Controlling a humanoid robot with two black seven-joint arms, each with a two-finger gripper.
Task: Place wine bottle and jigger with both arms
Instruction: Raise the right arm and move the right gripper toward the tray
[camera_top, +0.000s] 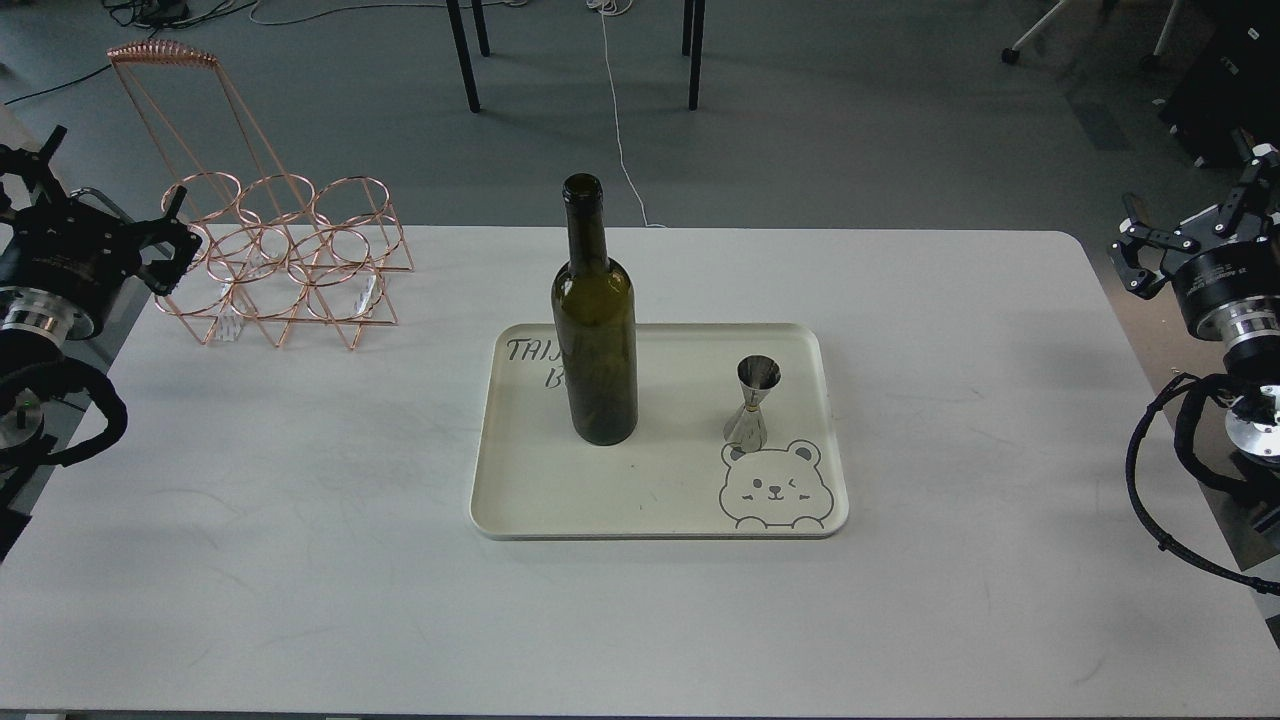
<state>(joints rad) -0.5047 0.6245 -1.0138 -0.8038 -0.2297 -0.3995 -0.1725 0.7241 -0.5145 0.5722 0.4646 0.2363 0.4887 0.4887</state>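
Note:
The wine bottle, dark olive-green and unlabelled, stands upright on the left-middle of a cream tray at the table's centre. On the same tray, to the bottle's right, the small steel jigger stands upright just above a printed bear face. My left gripper hangs at the table's far left edge, open and empty, well away from the tray. At the far right edge, past the table's side, my right gripper is open too, holding nothing.
A copper wire bottle rack with a tall handle stands on the back left of the white table, right beside my left gripper. Black furniture legs and a white cable are on the floor beyond the table.

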